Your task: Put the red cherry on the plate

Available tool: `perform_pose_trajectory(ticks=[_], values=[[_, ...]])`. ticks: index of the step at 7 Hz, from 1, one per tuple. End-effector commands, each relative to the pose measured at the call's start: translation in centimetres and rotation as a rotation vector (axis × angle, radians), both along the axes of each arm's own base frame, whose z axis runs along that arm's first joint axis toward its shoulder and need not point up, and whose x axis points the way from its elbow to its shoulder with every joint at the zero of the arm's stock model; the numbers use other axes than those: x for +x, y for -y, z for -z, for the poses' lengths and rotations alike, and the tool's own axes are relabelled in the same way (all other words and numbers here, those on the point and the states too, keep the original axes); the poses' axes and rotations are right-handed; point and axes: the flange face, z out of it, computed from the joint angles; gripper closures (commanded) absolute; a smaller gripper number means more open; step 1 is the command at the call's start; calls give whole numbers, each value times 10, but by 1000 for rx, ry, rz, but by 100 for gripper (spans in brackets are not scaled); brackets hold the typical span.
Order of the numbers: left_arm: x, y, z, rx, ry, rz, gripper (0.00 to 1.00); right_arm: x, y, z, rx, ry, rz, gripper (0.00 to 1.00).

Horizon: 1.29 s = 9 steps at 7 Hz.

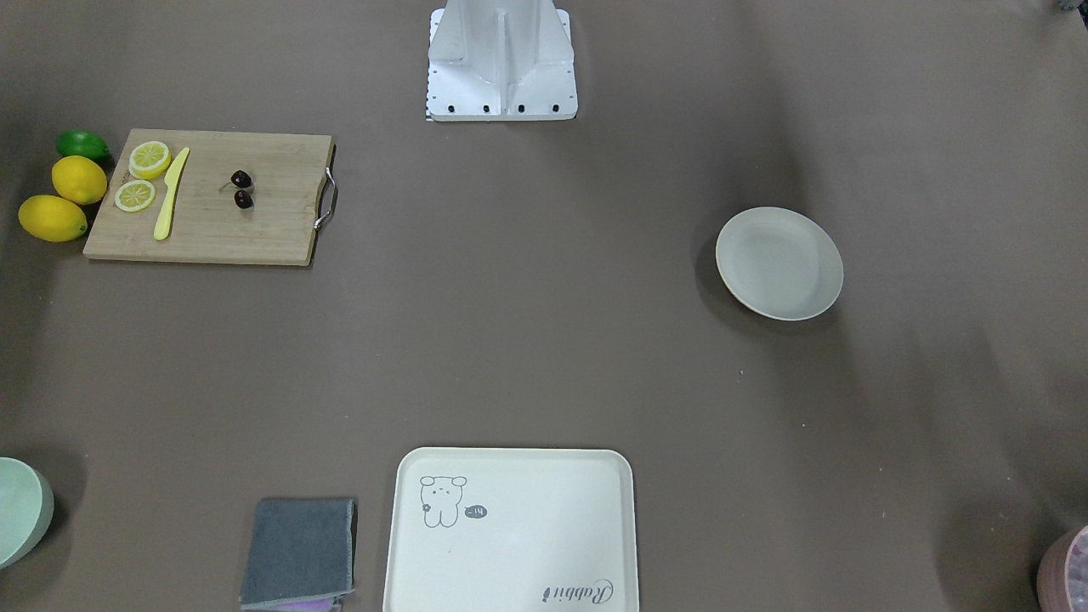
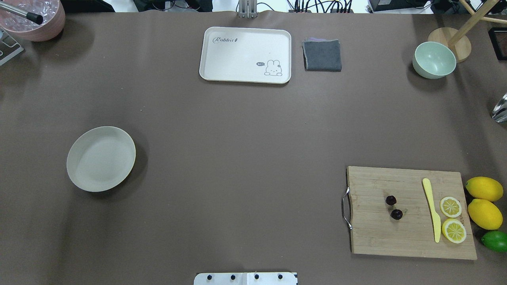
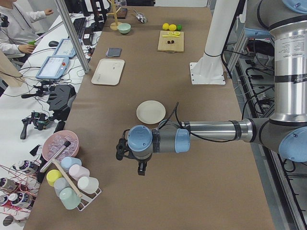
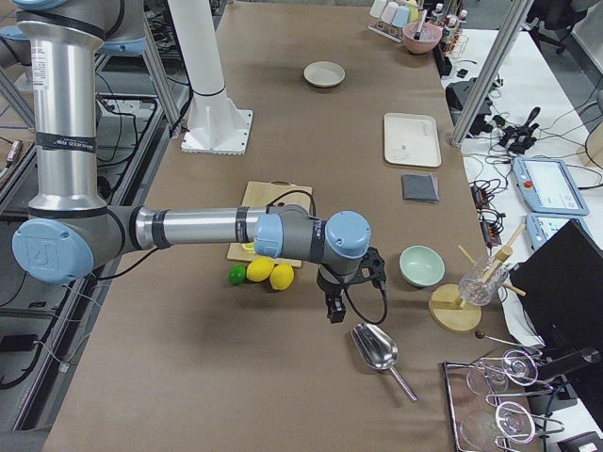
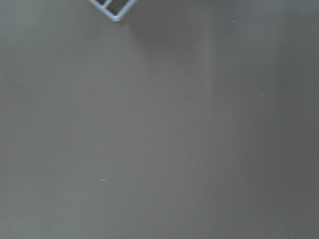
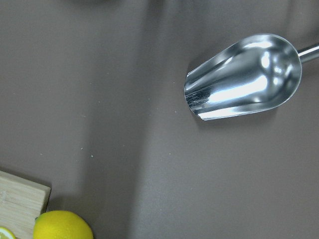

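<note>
Sitting on board, red cherry well apart from L gripper, R gripper; jaws' state can't tell.

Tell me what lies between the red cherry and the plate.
In the overhead view, from the red cherry: only the cutting board wood and its metal handle, then bare brown table up to the plate.

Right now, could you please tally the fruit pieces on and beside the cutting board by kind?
whole lemons: 2
lime: 1
lemon slices: 2
cherries: 2
Total: 7
</note>
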Motion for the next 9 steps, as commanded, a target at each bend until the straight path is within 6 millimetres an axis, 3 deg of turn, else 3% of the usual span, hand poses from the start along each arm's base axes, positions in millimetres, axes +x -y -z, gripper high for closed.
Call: perform_pose_trajectory(ticks=[1,2,5,7,8,9], values=[[49,28,74,-63,-92,12,2,1,-1,-2,-43,-5,-39,0],[70,31,95,-58,-97,-8,2,0,3,1,-50,-5,-51,0],[120,39,115,91,-128,-119,2,0,7,19,-57,-2,-94,0],[142,40,127,104,-274,-194,2,0,13,26,-48,5,-94,0],[171,33,114,109,-278,-253,2,3,9,23,-51,9,-100,0],[181,35,90,99,-281,-261,2,3,13,26,-46,8,-101,0]])
